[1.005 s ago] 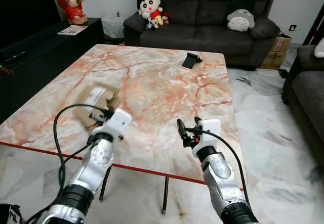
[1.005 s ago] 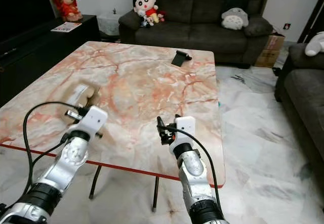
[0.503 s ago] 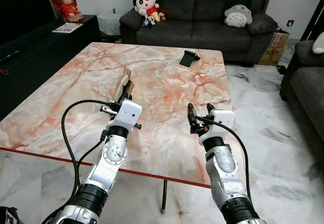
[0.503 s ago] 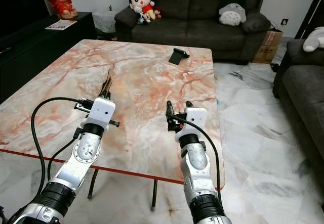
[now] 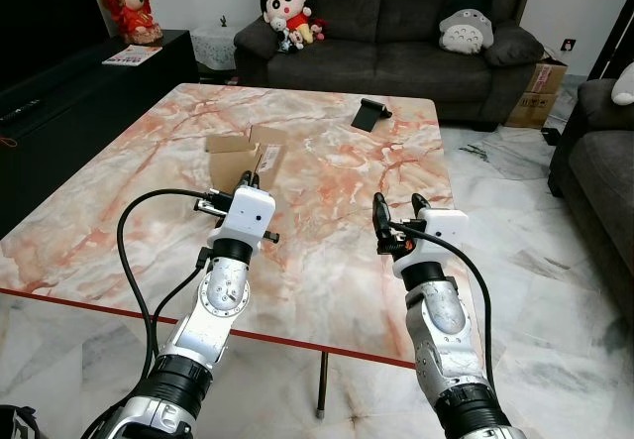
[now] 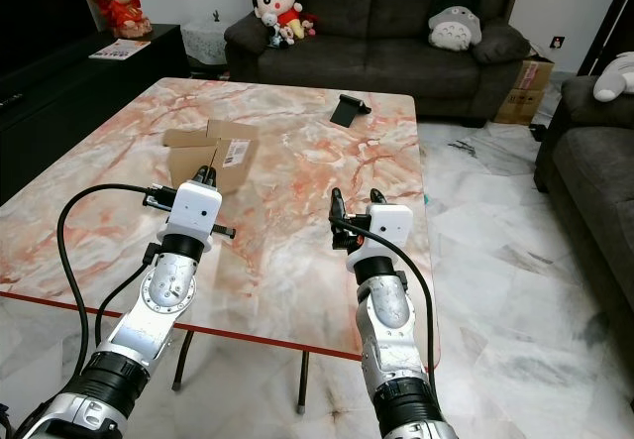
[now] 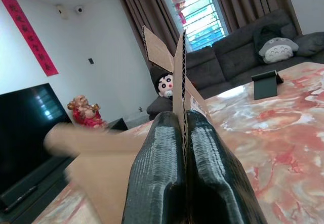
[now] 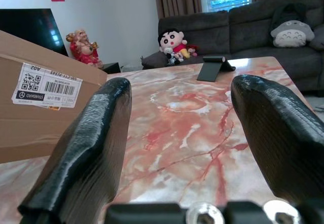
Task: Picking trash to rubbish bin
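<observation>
The flattened cardboard box (image 5: pixel 245 154), bearing a barcode label, is held up over the left-centre of the marble worktop (image 5: pixel 327 251), its near edge pinched between the fingers of the left tool (image 5: pixel 254 177), which are pressed together on a flap. The right tool (image 5: pixel 396 229) hovers to the right over the worktop with fingers spread, holding nothing. A black phone stand (image 5: pixel 370 115) sits at the far side. The pickup looks done; next comes carrying the box to a bin
</observation>
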